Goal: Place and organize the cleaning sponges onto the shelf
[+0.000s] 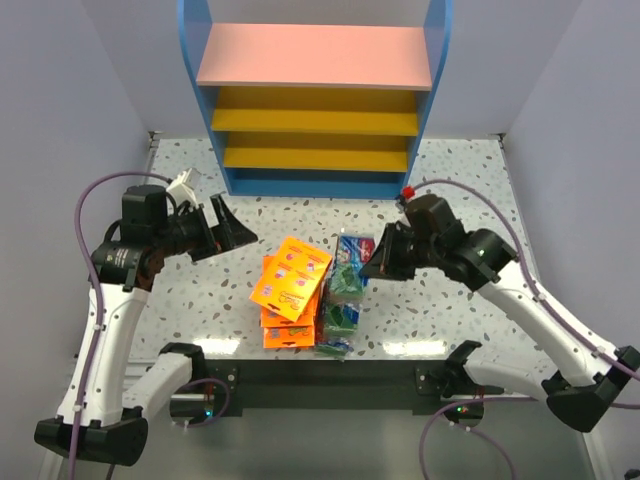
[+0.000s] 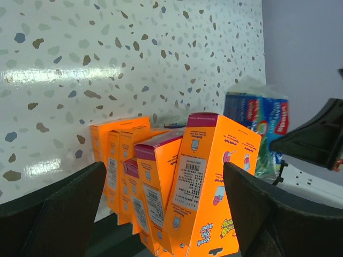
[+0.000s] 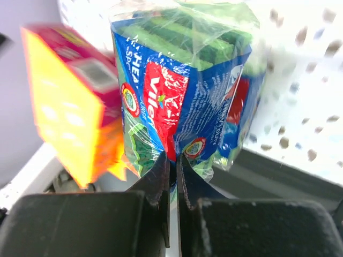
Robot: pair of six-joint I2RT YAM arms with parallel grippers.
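The right gripper [image 3: 172, 167] is pinched shut on just the thin wrapper seam of a green-and-blue sponge pack [image 3: 177, 91]. The pack hangs above mid-desk [image 1: 460, 190], beside the orange packs [image 1: 290, 290]. The left gripper [image 1: 233, 230] hangs wide, holding nothing. The shelf [image 1: 315, 55] stands at the far edge. Likely risk: the slippery film tears or slides free in the air, dropping the pack.

The light is bright and even and comes from above. On the speckled tabletop [image 1: 470, 200] two white glare patches lie along the near edge, and the shadows are soft. In the left wrist view the glare makes pale streaks, and the left pincer [image 2: 163, 171] looks dark and unsharp. In the right wrist view the orange pack [image 3: 64, 107] is smeared and overexposed, and the wrap of the green-and-blue pack [image 3: 177, 96] glints.
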